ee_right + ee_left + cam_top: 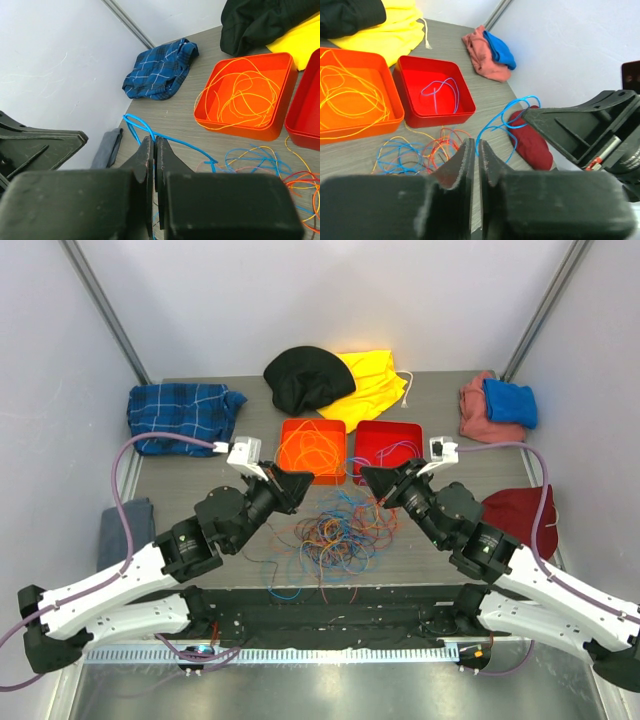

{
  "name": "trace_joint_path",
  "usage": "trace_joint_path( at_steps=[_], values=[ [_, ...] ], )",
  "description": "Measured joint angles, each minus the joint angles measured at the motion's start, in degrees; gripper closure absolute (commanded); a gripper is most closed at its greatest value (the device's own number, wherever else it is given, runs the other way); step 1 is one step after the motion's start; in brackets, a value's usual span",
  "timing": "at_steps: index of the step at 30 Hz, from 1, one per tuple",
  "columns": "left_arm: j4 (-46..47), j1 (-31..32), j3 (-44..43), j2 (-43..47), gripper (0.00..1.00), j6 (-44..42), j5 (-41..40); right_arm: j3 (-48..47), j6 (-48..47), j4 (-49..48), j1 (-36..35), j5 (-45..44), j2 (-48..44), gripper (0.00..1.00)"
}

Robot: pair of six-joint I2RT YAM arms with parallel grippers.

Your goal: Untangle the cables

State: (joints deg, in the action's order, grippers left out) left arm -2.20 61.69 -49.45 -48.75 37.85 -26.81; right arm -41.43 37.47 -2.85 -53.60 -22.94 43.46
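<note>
The loose heap of cables point(335, 535), in orange, blue, red and purple, lies at the centre of the table point(200, 490) in the top view, just below and between the two gripper tips. The left gripper point(308, 483) points in from the left and the right gripper point(365, 475) from the right. Their tips are near each other but apart, both above the heap's upper edge.

In the left wrist view the left gripper point(475, 145) has its jaws nearly together. A blue cable point(512, 104) passes behind the tips and loops away to the upper right, where the right gripper holds it. The rest of the tangle lies left of the fingers, lower in the frame than the red tray point(435, 120).

In the right wrist view the right gripper point(152, 142) is closed just as tightly. The blue cable point(180, 143) loops out at the upper left of its tips and runs down to the right toward the heap point(260, 160).

Behind the heap, an orange tray point(286, 450) holds coiled orange cables. The red tray point(360, 452) beside it holds one purple strand.
</note>
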Motion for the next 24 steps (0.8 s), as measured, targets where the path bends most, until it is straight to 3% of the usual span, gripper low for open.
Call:
trace_joint_path(
  at_steps=[3,6,10,14,16,24],
  values=[
    [-0.24,0.0,0.13,0.02,0.32,-1.05,-0.02,-0.72,-0.61,0.68,0.0,0.37,0.0,0.99],
    [0.39,0.0,0.13,-0.63,0.23,-1.51,2.08,-1.44,-1.18,1.16,0.0,0.98,0.0,0.99],
    [2.73,0.0,0.09,-3.48,0.25,-2.49,7.91,-1.92,-1.38,1.68,0.0,1.68,0.02,0.99],
    [4.81,0.0,0.09,-6.1,0.39,-2.99,12.68,-2.1,-1.4,1.75,0.0,2.16,0.02,0.99],
    [5.7,0.0,0.07,-6.88,0.4,-3.65,13.46,-2.1,-1.38,1.79,0.0,2.32,0.02,0.99],
    [6.14,0.0,-0.04,-7.96,0.38,-5.44,10.36,-2.1,-1.38,2.08,0.0,2.54,-0.24,0.99]
  ],
)
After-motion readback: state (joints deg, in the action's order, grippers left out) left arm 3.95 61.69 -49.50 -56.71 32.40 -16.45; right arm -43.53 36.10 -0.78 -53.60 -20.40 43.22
